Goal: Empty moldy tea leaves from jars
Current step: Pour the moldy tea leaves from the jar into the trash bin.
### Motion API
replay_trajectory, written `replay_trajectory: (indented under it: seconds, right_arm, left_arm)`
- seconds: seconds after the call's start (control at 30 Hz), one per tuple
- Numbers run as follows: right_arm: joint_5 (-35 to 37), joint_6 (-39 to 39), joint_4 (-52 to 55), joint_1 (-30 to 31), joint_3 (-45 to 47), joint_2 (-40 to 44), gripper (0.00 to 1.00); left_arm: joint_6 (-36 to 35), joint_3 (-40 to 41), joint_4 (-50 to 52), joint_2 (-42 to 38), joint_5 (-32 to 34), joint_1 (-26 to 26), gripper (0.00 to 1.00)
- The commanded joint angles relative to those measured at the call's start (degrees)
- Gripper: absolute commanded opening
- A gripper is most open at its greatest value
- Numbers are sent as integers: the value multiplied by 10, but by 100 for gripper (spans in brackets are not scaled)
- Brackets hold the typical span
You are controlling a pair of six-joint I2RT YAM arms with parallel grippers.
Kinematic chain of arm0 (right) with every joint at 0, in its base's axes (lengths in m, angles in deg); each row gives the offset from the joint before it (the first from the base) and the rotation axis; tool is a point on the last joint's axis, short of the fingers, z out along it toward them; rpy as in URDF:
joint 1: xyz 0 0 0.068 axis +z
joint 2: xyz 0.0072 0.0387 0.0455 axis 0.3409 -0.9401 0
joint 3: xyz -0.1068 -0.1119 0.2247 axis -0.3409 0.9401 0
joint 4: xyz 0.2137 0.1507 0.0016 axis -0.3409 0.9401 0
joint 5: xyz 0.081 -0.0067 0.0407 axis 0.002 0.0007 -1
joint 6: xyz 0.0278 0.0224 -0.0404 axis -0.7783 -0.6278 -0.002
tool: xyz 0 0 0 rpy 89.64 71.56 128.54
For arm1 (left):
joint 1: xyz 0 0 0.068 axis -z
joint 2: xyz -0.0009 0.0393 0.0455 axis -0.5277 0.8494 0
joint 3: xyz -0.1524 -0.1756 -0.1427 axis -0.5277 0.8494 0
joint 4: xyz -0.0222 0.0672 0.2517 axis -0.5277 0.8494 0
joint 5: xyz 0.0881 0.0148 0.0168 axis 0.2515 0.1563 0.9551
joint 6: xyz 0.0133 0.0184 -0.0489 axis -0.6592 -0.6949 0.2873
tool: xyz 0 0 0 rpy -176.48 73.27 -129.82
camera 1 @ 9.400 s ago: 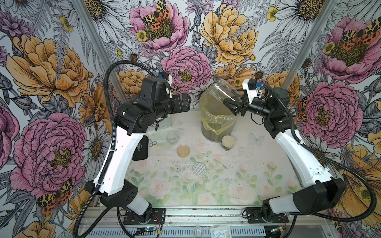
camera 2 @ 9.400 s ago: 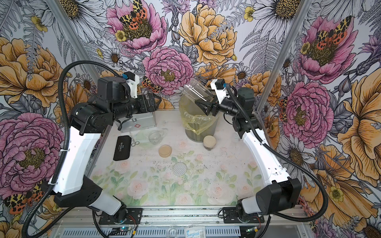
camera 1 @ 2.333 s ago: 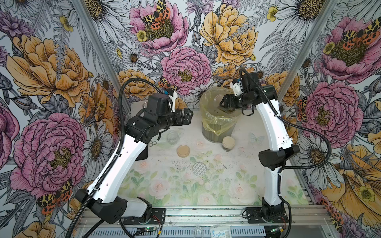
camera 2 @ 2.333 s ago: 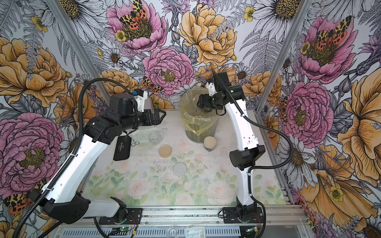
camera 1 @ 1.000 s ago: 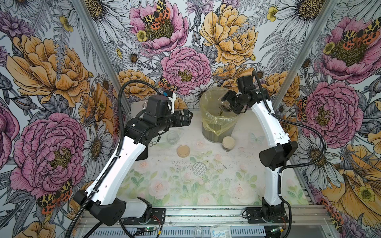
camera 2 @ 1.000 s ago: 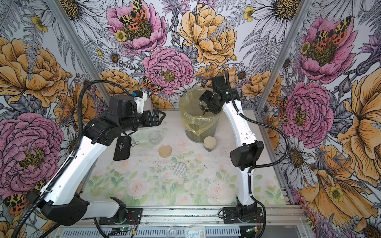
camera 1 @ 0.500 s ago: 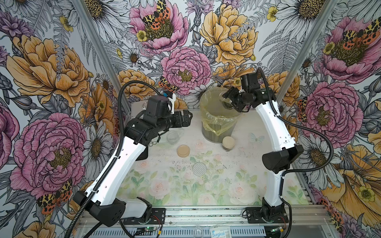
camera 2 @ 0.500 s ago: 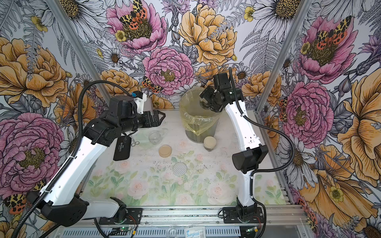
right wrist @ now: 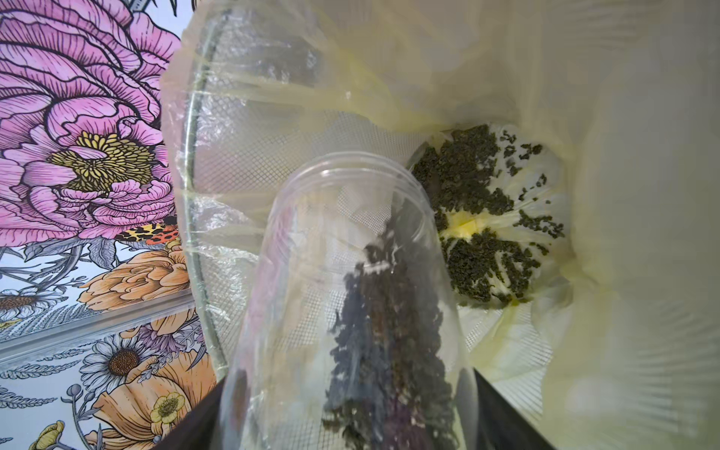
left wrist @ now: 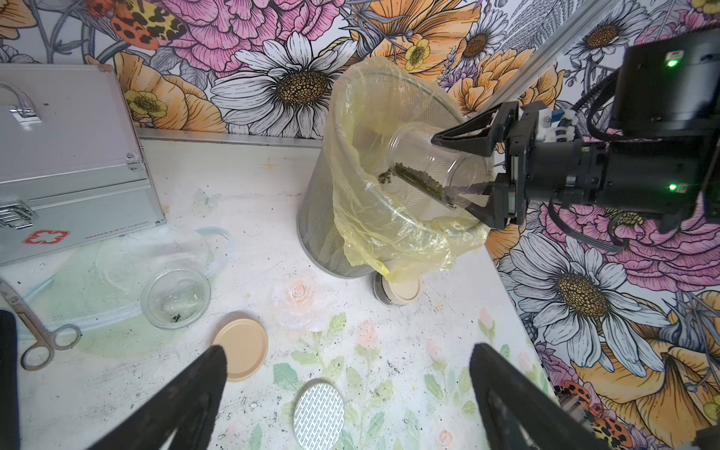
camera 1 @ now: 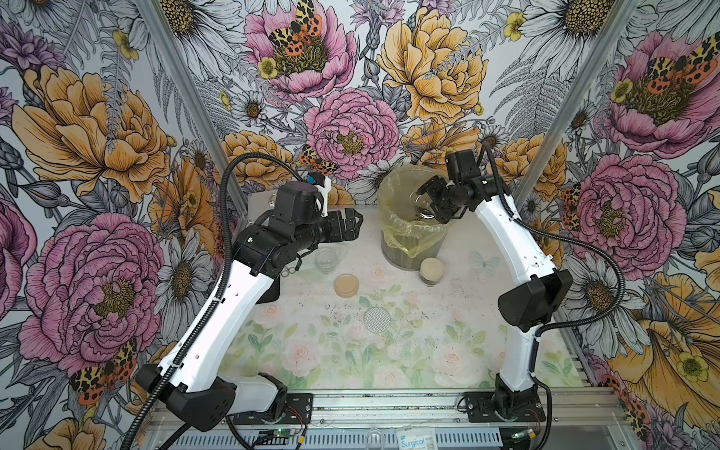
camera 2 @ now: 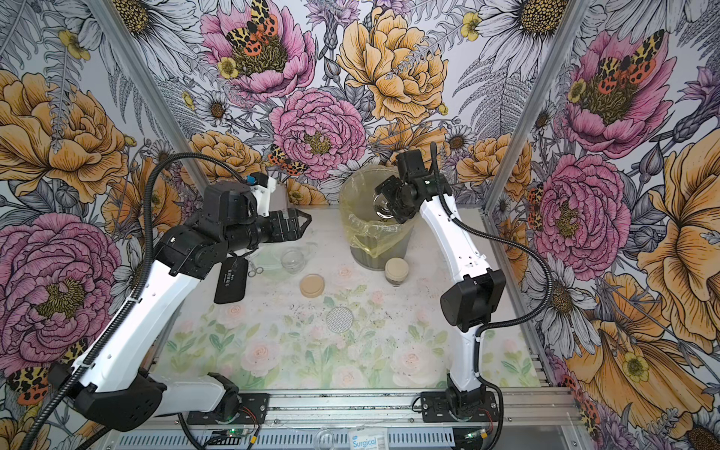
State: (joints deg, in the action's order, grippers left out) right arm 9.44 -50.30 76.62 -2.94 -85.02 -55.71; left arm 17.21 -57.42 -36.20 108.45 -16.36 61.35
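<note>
My right gripper (camera 1: 428, 202) is shut on a clear glass jar (left wrist: 428, 159), tipped mouth-down over the rim of the mesh bin (left wrist: 319, 218) with its yellow bag. Dark tea leaves (right wrist: 389, 331) lie along the jar's lower wall toward its mouth. More tea leaves (right wrist: 479, 218) lie at the bottom of the bag. An open, nearly empty jar (camera 1: 326, 260) stands left of the bin. A jar with a tan lid (camera 1: 431, 271) stands in front of the bin. My left gripper (left wrist: 348, 350) hangs open above the table, holding nothing.
A loose tan lid (camera 1: 346, 285) and a silver-white dotted lid (camera 1: 376, 319) lie mid-table amid dark crumbs. At the back left are a silver metal case (left wrist: 70, 156), scissors (left wrist: 35, 335), a black pouch (camera 2: 232, 280) and clear plastic film (left wrist: 156, 249).
My right arm's elbow has swung in toward the middle and its wrist has turned, with the jar kept over the bin. The left arm has come down a little.
</note>
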Motion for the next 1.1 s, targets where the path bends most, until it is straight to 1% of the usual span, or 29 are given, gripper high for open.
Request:
replay_trajectory:
  seconds: [0.0,0.13,0.27,0.47,0.63,0.77,0.87,1.07]
  right_arm:
    - [17,3,-19,4,-23,16,5]
    - [19,1,-19,4,-15,24,5]
    - [5,-6,-21,5,-18,24,5]
    - [10,15,-22,8,-33,40,5]
    - [5,33,-22,9,-24,66,5]
    - [21,35,-25,12,-5,84,5]
    - [19,23,-40,12,16,83,5]
    - [-31,-41,-75,12,44,48,5]
  left_arm:
    - [6,2,-13,-9,12,3,99]
    - [6,-4,-13,-3,7,4,99]
    - [6,-5,-13,-2,7,6,99]
    - [5,-1,-12,-7,13,5,99]
    - [5,-3,-12,-6,13,5,99]
    - [5,-5,-13,-2,10,5,99]
    - [6,-6,-13,1,9,6,99]
    - [7,-2,-13,-2,12,8,99]
